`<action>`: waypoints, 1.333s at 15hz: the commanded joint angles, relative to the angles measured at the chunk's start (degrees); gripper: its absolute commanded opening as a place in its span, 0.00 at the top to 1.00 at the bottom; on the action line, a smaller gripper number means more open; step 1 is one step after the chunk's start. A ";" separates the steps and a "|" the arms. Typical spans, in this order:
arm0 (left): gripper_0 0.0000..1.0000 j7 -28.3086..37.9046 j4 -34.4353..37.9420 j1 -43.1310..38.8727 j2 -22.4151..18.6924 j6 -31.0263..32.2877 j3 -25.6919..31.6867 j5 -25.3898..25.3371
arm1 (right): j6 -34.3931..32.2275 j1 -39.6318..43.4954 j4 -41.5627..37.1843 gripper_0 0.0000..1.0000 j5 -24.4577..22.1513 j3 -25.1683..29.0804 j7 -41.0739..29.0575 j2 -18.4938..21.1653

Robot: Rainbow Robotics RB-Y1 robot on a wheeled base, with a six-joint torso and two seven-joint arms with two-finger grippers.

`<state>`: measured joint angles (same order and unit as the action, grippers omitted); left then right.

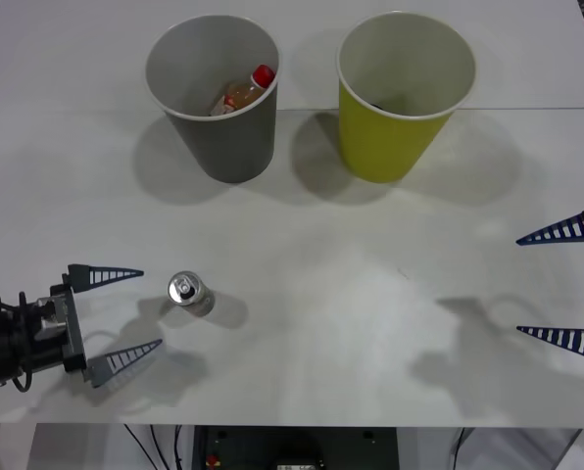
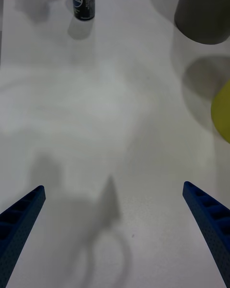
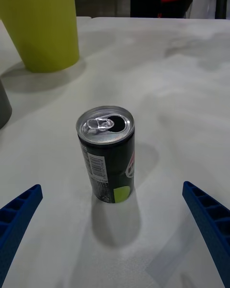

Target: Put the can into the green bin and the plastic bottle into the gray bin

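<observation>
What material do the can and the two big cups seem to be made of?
The can looks like metal: shiny silver top with pull tab, glossy printed body. The green bin and the gray bin look like matte paper cups: thin rolled white rims, pale insides, though coated plastic is possible.

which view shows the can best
The left wrist view: the can stands upright, close and whole, its opened top and label visible. The front view shows it small from above; the right wrist view catches its lower body at the frame's edge.

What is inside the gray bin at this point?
The plastic bottle lies tilted inside the gray bin, red cap up near the rim, amber liquid visible. Its lower end and the bin's floor are hidden by the wall.
</observation>
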<state>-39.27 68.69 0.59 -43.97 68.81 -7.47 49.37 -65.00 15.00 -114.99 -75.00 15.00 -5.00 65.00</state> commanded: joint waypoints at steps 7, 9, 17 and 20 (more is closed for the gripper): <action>0.00 -4.50 -11.39 5.74 6.36 3.96 0.09 -0.06 | 0.00 0.00 -0.01 0.00 0.00 0.00 0.00 0.00; 0.00 -4.50 -11.39 5.83 7.59 3.35 0.09 -0.06 | 0.00 0.00 -0.01 0.00 0.00 0.00 0.00 0.00; 0.00 -3.97 -11.47 7.15 11.98 1.24 0.09 1.61 | 0.00 0.00 -0.01 0.00 0.00 0.00 0.00 0.00; 0.00 -3.53 -11.47 7.50 13.74 0.53 0.09 2.49 | 0.00 0.00 -0.01 0.00 0.00 0.00 0.00 0.00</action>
<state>-42.89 57.21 8.01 -30.64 69.62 -7.39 51.60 -65.00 15.00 -114.99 -75.00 15.00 -5.00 65.00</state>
